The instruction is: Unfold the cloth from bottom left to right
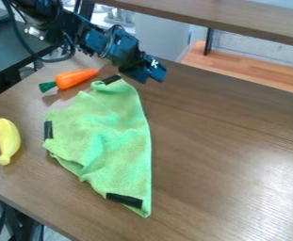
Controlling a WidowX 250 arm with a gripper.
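Camera view: rumpled, fuzzy green cloth (104,134)

The camera was positioned above the counter (217,150), with its line of sight slanted downward. It faced across the surface toward the far edge and a raised wooden board (237,19) at upper right. It was set near enough that the counter extended past the view's right and lower borders.

There are one cloth (110,136), three black strips (124,200), one carrot (76,78) and one banana (9,140).
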